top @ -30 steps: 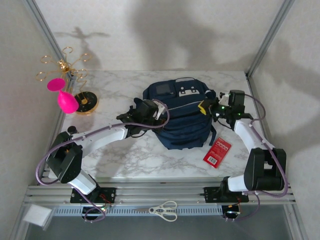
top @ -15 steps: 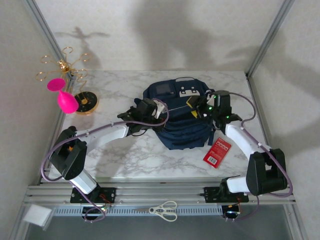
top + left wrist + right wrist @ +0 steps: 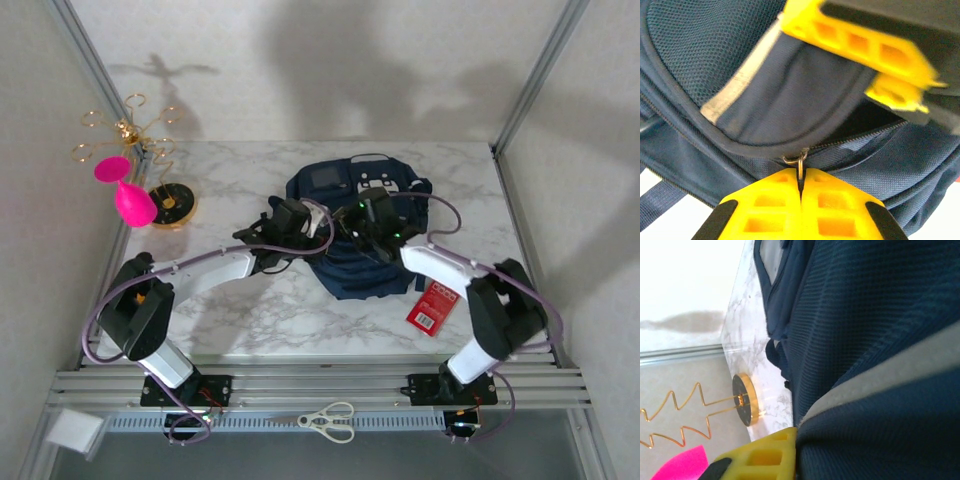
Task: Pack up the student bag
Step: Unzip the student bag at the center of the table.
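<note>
At the middle of the marble table [image 3: 250, 300] you have the student bag [image 3: 370, 275] lying flat. Your left gripper [image 3: 801, 172] pinches its zip pull [image 3: 799, 161]. Your right gripper [image 3: 355, 222], fingers pressed together, sits against the pocket cloth.

White arm links [image 3: 215, 270], black joints [image 3: 135, 318], lilac cables [image 3: 88, 338], yellow ribbed pincer fingers [image 3: 771, 206]

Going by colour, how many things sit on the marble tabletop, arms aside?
Navy: 1, large navy-blue fabric backpack
Red: 1, flat red packet
Gold: 1, gold wire stand with round base
Pink: 1, pink stemmed cup shape at the stand
Black: 1, small round item by the left arm's elbow
Orange: 1, small item by the left arm's elbow
Total: 6
</note>
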You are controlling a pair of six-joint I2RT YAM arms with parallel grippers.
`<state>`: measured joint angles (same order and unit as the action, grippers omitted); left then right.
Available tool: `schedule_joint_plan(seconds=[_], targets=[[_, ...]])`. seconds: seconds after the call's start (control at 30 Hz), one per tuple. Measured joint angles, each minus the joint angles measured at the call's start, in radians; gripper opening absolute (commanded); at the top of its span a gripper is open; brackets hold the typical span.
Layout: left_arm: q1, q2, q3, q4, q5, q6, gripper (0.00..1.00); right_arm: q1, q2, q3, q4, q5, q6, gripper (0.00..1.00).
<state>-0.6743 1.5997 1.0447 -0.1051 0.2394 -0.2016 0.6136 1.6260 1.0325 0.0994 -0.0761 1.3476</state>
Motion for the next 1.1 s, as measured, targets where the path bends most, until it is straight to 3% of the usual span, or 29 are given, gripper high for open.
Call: schedule_joint_plan(seconds=[0.33, 0.57, 0.83, 1.03, 1.1], targets=[[0.114, -0.286, -0.258, 0.085, -0.069, -0.092, 0.0, 0.117, 0.186, 0.283, -0.06, -0.11, -0.13, 0.0], [0.116, -0.426, -0.328, 0.053, -0.068, -0.13, 0.0, 0.093, 0.131, 0.264, -0.142, -0.251, -0.253, 0.0], [0.209, -0.336, -0.309, 0.104, 0.018, -0.138, 0.0, -0.019, 0.064, 0.237, -0.212, -0.418, -0.374, 0.0], [0.245, -0.253, -0.269, 0.131, 0.118, -0.136, 0.0, -0.04, 0.064, 0.237, -0.225, -0.426, -0.422, 0.0], [0.249, -0.244, -0.268, 0.136, 0.135, -0.137, 0.0, -0.04, 0.064, 0.237, -0.224, -0.426, -0.43, 0.15]])
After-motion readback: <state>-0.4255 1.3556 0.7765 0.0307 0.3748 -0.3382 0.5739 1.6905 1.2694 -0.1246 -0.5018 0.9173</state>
